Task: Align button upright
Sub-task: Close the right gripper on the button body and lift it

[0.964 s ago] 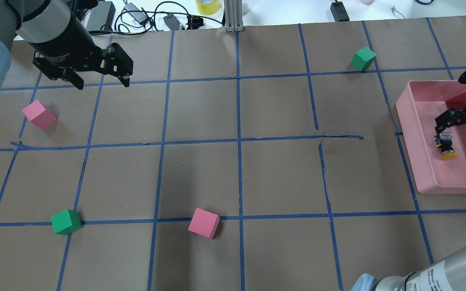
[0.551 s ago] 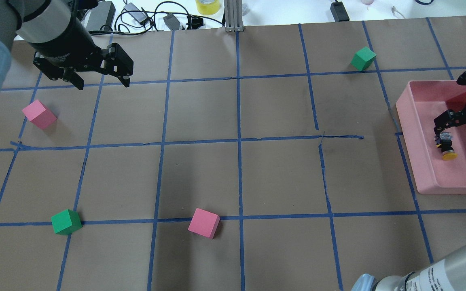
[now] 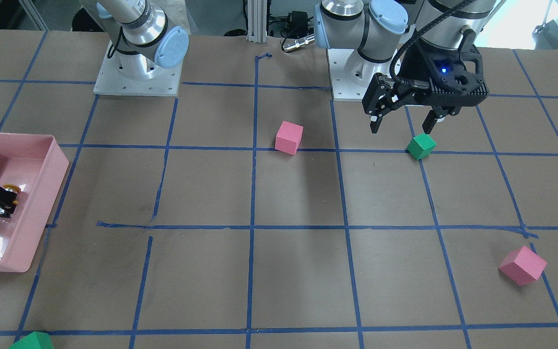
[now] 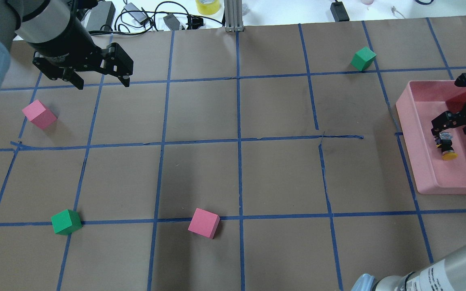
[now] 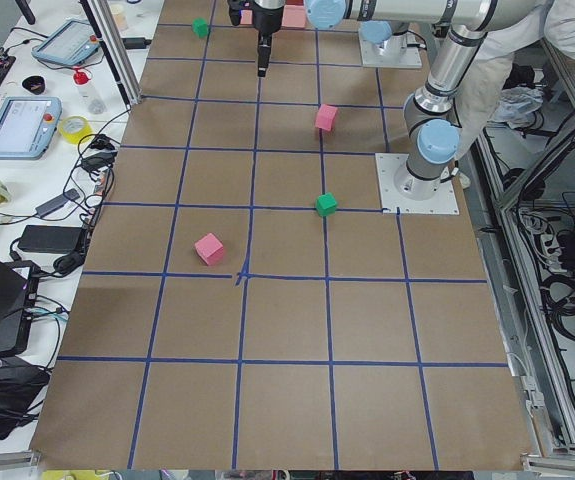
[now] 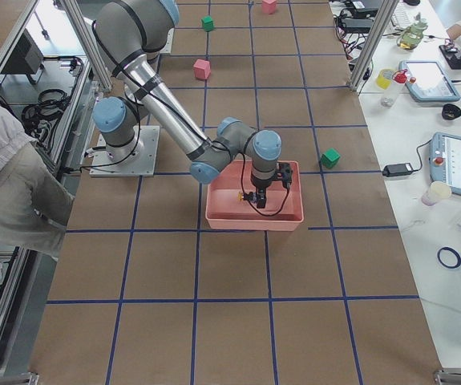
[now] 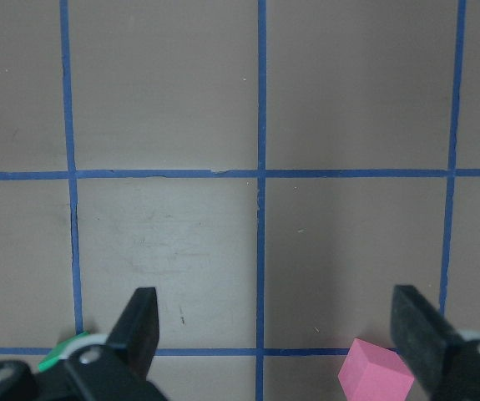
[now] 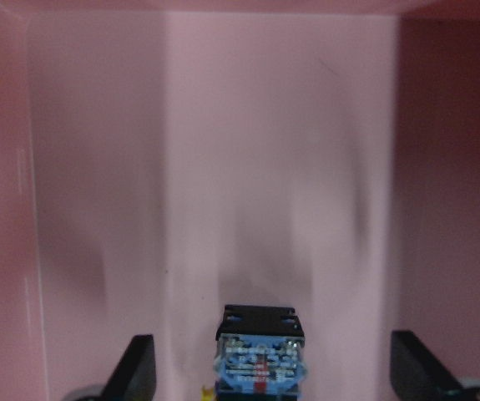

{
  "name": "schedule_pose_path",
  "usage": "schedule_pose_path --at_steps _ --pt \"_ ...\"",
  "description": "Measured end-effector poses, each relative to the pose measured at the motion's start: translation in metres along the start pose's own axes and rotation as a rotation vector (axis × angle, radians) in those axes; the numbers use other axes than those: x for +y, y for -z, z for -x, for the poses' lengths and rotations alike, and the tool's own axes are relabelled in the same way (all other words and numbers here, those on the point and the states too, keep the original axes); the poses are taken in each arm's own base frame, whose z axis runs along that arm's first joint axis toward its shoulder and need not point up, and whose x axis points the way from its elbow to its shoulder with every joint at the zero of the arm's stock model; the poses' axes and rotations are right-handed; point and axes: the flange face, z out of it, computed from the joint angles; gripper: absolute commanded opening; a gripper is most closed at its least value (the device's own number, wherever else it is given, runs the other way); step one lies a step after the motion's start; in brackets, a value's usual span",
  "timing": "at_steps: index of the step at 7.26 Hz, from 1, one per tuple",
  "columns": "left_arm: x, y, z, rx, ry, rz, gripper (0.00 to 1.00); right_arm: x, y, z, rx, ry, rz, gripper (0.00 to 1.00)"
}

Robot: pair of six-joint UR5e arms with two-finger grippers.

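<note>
The button (image 4: pixel 446 148) lies on its side in the pink tray (image 4: pixel 406 121), yellow cap toward the near side and silvery base toward the far side. It also shows in the front view (image 3: pixel 10 189) and the right side view (image 6: pixel 246 195). My right gripper (image 4: pixel 450 131) is open and reaches down into the tray, just above the button's base end. In the right wrist view the gripper (image 8: pixel 273 344) has its fingers apart on either side of the button's base (image 8: pixel 260 357), clear of it. My left gripper (image 4: pixel 101 83) is open and empty over the table's far left.
Pink cubes (image 4: pixel 39 114) (image 4: pixel 204 222) and green cubes (image 4: pixel 66 222) (image 4: pixel 363 58) lie scattered on the brown gridded table. The tray walls (image 8: pixel 98 167) stand close around my right gripper. Cables and gear line the far edge (image 4: pixel 136 16).
My right gripper has shifted slightly left over the button's base end. The button and the left arm have not moved.
</note>
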Motion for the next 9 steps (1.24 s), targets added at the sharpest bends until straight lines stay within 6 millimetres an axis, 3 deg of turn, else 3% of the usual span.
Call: schedule_pose_path --at_steps 4,5,9 --pt "-0.0009 -0.0002 0.0009 -0.004 0.002 -0.001 1.0 0.0076 -0.0106 0.0053 -0.013 0.002 0.019 1.0" --pt "-0.0014 -0.0006 0.0015 -0.006 0.003 0.0 1.0 0.0079 -0.0111 0.0056 -0.014 0.002 0.02 0.92" --pt "-0.001 0.0003 0.0021 -0.01 0.003 -0.002 1.0 0.0084 -0.0111 0.0056 -0.013 0.004 0.023 0.06"
